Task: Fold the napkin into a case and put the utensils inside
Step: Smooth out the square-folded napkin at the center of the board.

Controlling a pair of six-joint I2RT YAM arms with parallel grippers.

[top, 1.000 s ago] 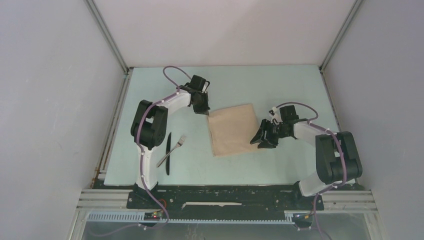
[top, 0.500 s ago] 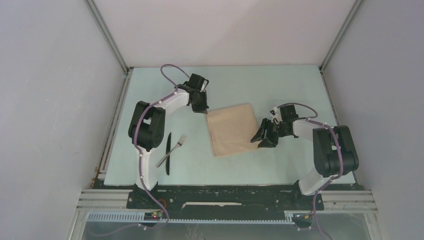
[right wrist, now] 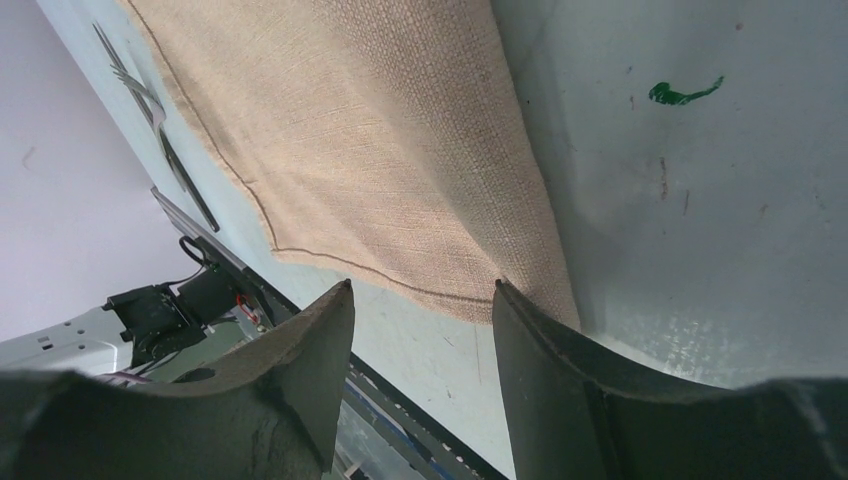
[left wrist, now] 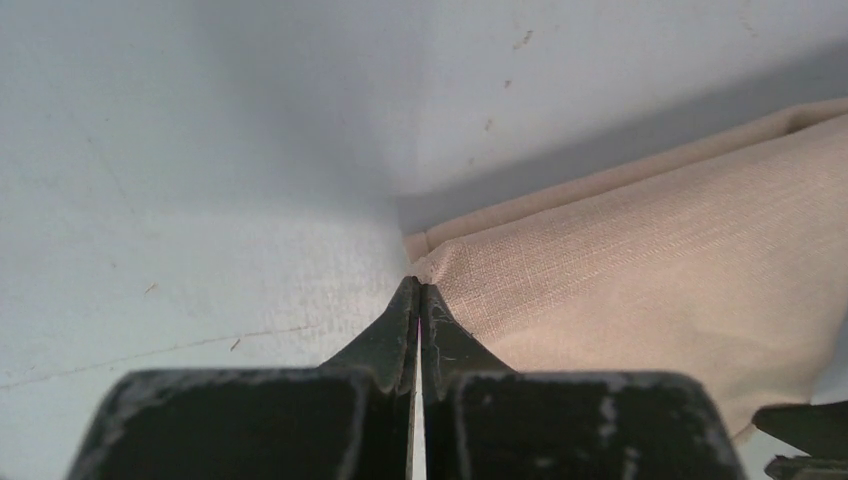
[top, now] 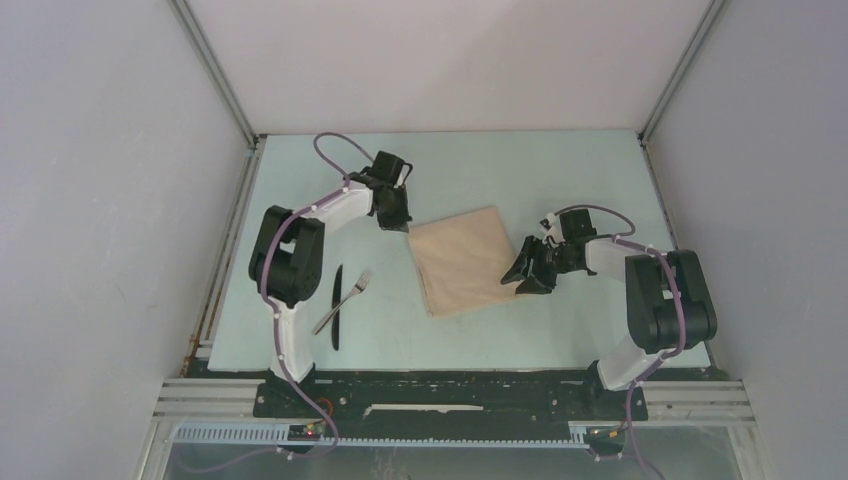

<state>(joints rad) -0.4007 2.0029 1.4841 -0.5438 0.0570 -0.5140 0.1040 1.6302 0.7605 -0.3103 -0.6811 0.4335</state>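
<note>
The beige napkin (top: 462,260) lies folded into a rough square at mid-table. My left gripper (top: 404,222) is at its far left corner, shut on the napkin's corner, which tents up at the fingertips (left wrist: 418,283) in the left wrist view. The cloth (left wrist: 640,260) spreads away to the right there. My right gripper (top: 520,280) stands open at the napkin's near right corner, whose edge (right wrist: 380,140) lies between its two fingers (right wrist: 422,287). The black knife (top: 337,305) and the silver fork (top: 345,300) lie crossed left of the napkin, apart from both grippers.
Grey walls enclose the pale table on three sides. The black base rail (top: 450,395) runs along the near edge. A small green mark (right wrist: 685,92) is on the table right of the napkin. The fork (right wrist: 125,65) and knife (right wrist: 185,180) also show far off in the right wrist view.
My left gripper has shifted slightly left, pulling the napkin's far left corner with it. The right arm's elbow has shifted in only slightly; its gripper stays open at the near right corner.
</note>
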